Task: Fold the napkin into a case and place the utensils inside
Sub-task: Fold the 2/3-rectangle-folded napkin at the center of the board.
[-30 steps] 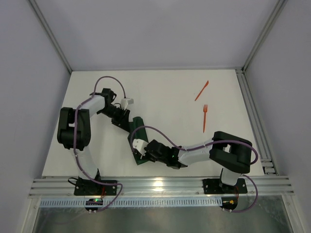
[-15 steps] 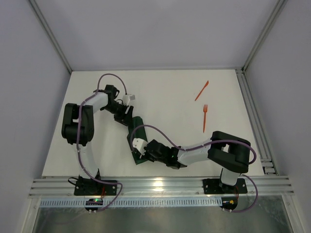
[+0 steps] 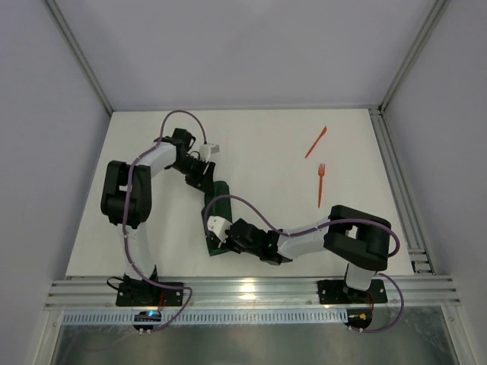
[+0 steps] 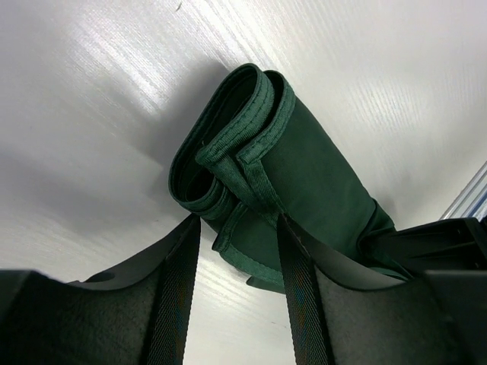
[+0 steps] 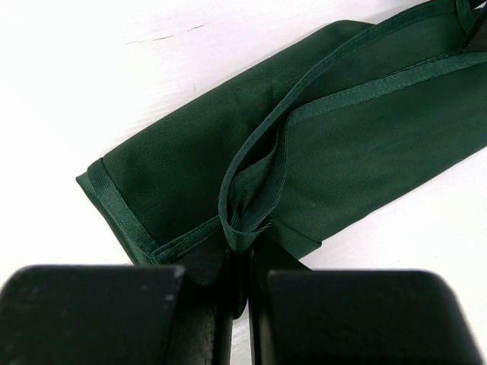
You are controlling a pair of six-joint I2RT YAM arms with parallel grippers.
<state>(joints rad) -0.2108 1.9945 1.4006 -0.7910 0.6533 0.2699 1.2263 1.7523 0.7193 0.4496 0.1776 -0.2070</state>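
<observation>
We see the right gripper (image 5: pixel 242 262) pinching a hem fold of the napkin (image 5: pixel 319 144), while the left gripper's (image 4: pixel 237 236) fingers (image 4: pixel 176 289) straddle its far end, apart.

Two black-and-white jointed arms (image 3: pixel 133 199), looping purple cables (image 3: pixel 251 209), black bolted bases (image 3: pixel 141 291), black claw fingers (image 4: pixel 179 296).
</observation>
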